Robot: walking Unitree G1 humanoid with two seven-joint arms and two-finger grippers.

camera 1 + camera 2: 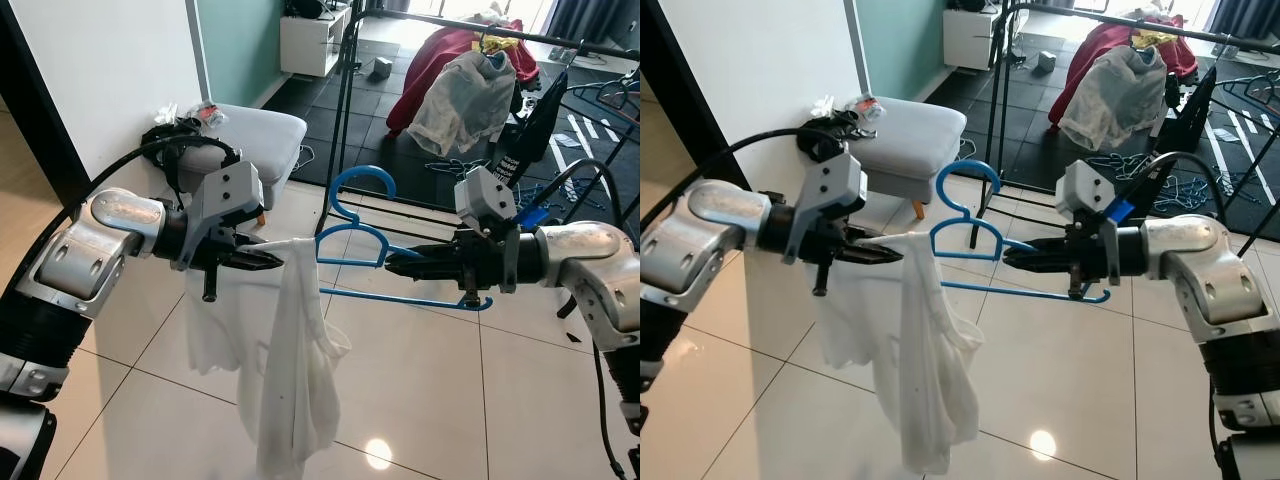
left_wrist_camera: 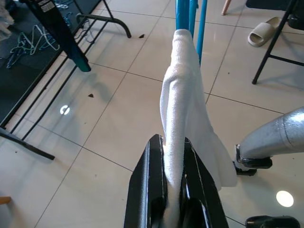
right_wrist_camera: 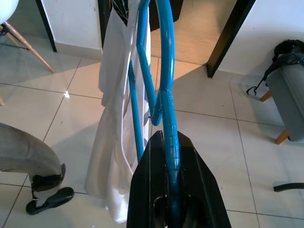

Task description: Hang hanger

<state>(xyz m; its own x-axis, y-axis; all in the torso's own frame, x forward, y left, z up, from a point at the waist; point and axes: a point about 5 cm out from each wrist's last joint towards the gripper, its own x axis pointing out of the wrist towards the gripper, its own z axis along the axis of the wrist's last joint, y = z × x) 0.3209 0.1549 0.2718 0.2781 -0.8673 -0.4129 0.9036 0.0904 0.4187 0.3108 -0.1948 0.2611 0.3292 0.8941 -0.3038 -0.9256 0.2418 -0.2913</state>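
The right gripper [image 1: 392,263] is clamped on 1 arm of the blue hanger [image 1: 372,250], holding it level in mid-air. The left gripper [image 1: 272,261] pinches the white garment [image 1: 290,350], which is already over the hanger's other arm.

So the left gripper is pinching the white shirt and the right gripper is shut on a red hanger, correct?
Not quite: the hanger is blue, not red, as the right wrist view shows plainly. The rest holds: the left gripper is pinching the white shirt, and the right gripper is shut on the hanger.
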